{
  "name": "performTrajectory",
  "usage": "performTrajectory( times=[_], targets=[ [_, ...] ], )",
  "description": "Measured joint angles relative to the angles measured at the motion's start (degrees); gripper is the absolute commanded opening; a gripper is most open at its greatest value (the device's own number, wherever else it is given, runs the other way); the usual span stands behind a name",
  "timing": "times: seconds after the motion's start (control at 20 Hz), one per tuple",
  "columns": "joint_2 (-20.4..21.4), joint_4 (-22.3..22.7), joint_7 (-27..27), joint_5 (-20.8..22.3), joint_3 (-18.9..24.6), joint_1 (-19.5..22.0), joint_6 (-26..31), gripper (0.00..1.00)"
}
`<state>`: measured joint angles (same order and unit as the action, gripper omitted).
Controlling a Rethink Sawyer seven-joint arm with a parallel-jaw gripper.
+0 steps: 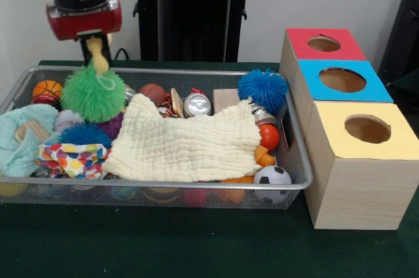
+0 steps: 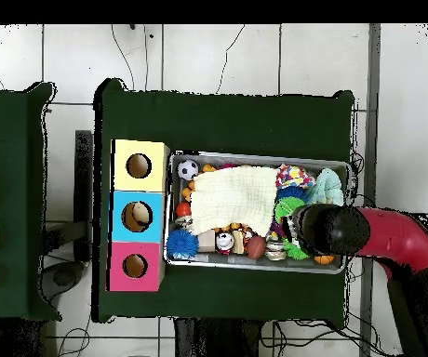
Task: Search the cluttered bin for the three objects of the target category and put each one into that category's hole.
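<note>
The bin [image 1: 296, 185] sits on a dark green table cover [image 1: 163, 245], crammed with balls and a cream cloth [image 1: 186, 144]. Just beside it stands the row of wooden boxes, the hole [image 1: 323, 43] in the red top being farthest from the front camera. The gripper [image 1: 98, 55] holds a green spiky ball, its finger spread impossible to tell; behind are a pale wall and tiled floor [image 2: 218, 56], with no readable writing.
</note>
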<state>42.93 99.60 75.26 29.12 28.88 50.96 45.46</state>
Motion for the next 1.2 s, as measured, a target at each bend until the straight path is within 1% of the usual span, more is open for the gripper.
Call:
performTrajectory(
  times=[0.15,0.2,0.4,0.5,0.7,0.9,1.05,1.1,1.15,1.2],
  targets=[
    [1.9,1.6,0.5,-3.1,-1.1,-2.3,0.0,0.00],
    [2.9,2.5,1.0,-4.9,-2.0,-4.0,0.0,0.00],
    [4.3,4.4,3.1,-8.1,-3.8,-7.7,-0.3,0.00],
    [4.6,5.7,5.7,-10.2,-5.2,-10.7,-1.6,0.00],
    [4.4,7.7,10.3,-12.1,-6.9,-14.6,-6.3,0.00],
    [3.7,9.5,13.7,-12.5,-8.3,-16.8,-12.1,0.00],
    [2.9,10.4,15.4,-12.6,-9.6,-17.9,-16.4,0.00],
    [2.8,10.5,15.5,-12.6,-9.8,-18.0,-16.9,0.00],
    [2.2,11.0,16.1,-12.6,-10.6,-18.4,-19.3,0.00],
    [1.8,11.3,16.4,-12.6,-11.1,-18.6,-20.6,0.00]
  ],
)
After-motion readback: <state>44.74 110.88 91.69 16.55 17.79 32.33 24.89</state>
